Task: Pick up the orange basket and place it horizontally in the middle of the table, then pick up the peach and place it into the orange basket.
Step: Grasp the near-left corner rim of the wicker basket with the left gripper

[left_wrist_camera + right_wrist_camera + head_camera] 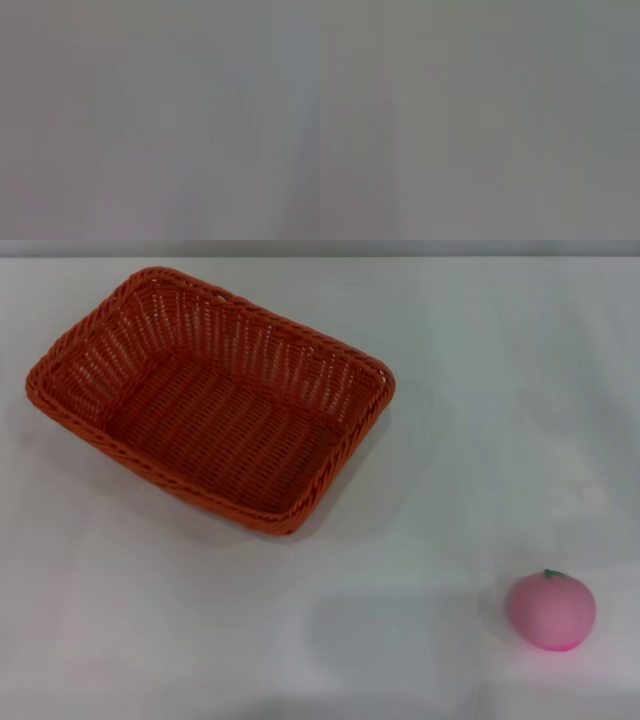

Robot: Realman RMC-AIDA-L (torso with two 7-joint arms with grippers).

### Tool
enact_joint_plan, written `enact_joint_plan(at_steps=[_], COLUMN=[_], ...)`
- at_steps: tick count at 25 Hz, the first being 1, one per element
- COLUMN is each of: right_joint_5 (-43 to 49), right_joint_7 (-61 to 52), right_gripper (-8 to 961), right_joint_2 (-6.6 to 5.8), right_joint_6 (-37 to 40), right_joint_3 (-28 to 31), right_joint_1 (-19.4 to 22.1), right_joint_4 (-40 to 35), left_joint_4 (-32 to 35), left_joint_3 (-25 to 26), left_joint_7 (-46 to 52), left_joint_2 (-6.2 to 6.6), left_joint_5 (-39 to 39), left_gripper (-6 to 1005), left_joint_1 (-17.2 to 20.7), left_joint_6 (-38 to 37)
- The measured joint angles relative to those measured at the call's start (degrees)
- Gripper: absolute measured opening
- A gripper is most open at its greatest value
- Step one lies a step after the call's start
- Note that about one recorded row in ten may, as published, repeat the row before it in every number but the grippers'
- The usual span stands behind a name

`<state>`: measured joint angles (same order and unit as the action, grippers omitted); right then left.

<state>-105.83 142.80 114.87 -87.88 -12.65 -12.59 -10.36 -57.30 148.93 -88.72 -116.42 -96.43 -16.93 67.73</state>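
The orange basket (215, 400) rests on the white table (450, 440) at the far left in the head view, turned at an angle, with nothing inside it. The pink peach (551, 610) with its small green stem sits alone near the front right of the table, well apart from the basket. Neither gripper appears in the head view. Both wrist views are a uniform grey that reveals no object and no fingers.
Bare white tabletop stretches between the basket and the peach. The table's far edge runs along the top of the head view.
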Motion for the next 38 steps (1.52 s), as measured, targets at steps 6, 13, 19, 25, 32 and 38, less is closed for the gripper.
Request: enact_joint_plan(at_steps=[6,13,19,25,32,38], right_joint_5=[0.02,0.02,0.01,0.01,0.05,0.64], right_joint_7=[0.04,0.2,0.21,0.07,-0.18,-0.2], right_gripper=[842,842,842,842,841,841], right_joint_2=[0.0,0.02,0.19,0.18,0.15,0.09], right_joint_6=[0.0,-0.12,-1.24,-2.58,-2.73,-2.74], right_joint_3=[-0.01,-0.87,-2.02,-2.09,-2.16,-2.2], right_joint_1=[0.02,0.02,-0.78,-0.52,-0.3,-0.16], right_joint_4=[0.27,0.75,2.56,2.95,3.33,3.51], left_joint_4=[-6.92,-6.57,-2.25,2.81,3.07,3.99], left_joint_3=[-1.25,-1.27,-1.72,-4.7,-8.43,-8.98], left_joint_7=[18.52,23.5,21.79,19.44,18.27,16.47], left_joint_2=[4.05,6.79,6.45,5.63,3.29,2.47], left_joint_5=[-21.2,-34.39,-39.55,-40.84,-41.44,-41.25], left_gripper=[875,875,876,875,875,876], left_joint_1=[-7.02,-15.28,-16.34,-17.02,-16.4,-16.71], left_joint_6=[9.04,18.83,18.8,14.81,8.95,7.35])
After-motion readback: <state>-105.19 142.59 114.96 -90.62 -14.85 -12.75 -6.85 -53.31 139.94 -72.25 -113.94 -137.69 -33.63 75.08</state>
